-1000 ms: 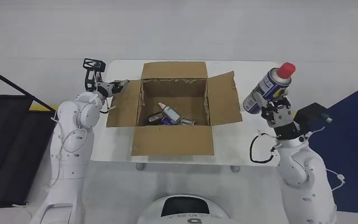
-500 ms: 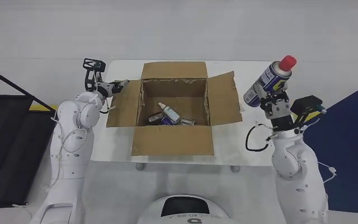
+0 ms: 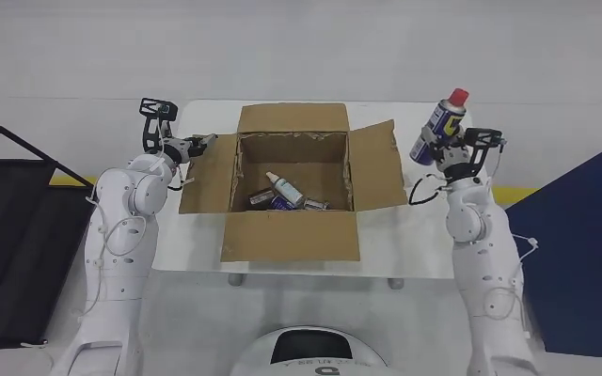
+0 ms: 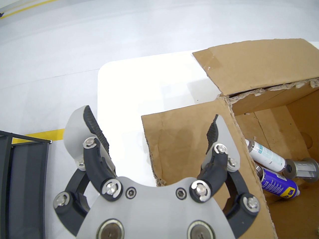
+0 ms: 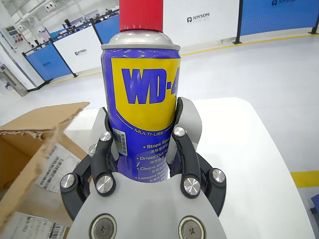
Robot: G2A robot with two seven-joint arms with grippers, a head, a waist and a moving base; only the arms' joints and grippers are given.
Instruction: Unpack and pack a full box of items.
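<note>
From above, the cardboard box (image 3: 290,237) sits in the middle of the white bench (image 3: 414,246). All its flaps are folded out, so things can go in and out easily. A white bottle (image 3: 285,188) and a few small things lie on the bottom. The right pincer (image 3: 444,150) is up over the right side of the bench, just past the right flap. It holds a spray can (image 3: 440,124) with a red cap. I cannot tell if the can is coming out or going in. The left pincer (image 3: 193,144) is by the left flap. A black rack (image 3: 28,244) stands on the floor beside the bench.

From the left wrist, the left pincer (image 4: 150,118) is spread wide with nothing in it. One finger is over the bench (image 4: 139,88) and the other is over the left flap (image 4: 184,130). I think it waits there to keep out of the way. Down in the box lie the white bottle (image 4: 268,154), a blue can (image 4: 279,185) and a silver piece (image 4: 302,169), close together.

From the right wrist, the right pincer (image 5: 142,111) pinches the spray can (image 5: 142,75) low on its body, one pad on each side. The can stands crosswise in the pincer, which looks like a steady hold. The right flap (image 5: 32,130) sticks up close beside the pincer, so it could bump the can on the way to the box. The bench (image 5: 236,138) lies below
</note>
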